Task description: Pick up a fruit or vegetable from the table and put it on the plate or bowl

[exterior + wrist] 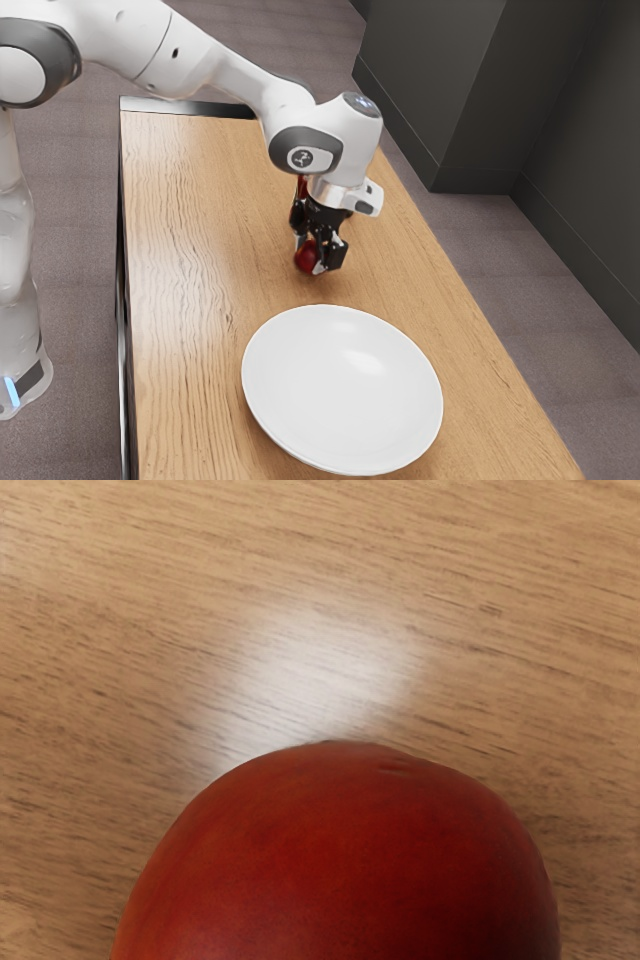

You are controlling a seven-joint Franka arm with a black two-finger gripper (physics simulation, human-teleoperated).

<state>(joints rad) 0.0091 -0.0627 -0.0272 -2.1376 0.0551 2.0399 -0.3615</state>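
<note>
Open tabletop (200, 300) between pincer (320, 256) and plate (342, 388)

Exterior view: raised camera beside the arm (200, 60), looking obliquely down across the wooden table (200, 300). Wrist view: arm-mounted, facing down, very close to the red fruit (340, 860). Shared: fruit and surrounding tabletop.

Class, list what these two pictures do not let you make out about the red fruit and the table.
- Exterior view: the pincer covers part of the red fruit, so its kind is unclear.
- Wrist view: the red fruit is partly cut off by the picture's edge.
- Whether it touches the table: the pincer hides its underside.
- Exterior view: the table's near end is cut off by the edge.
</note>
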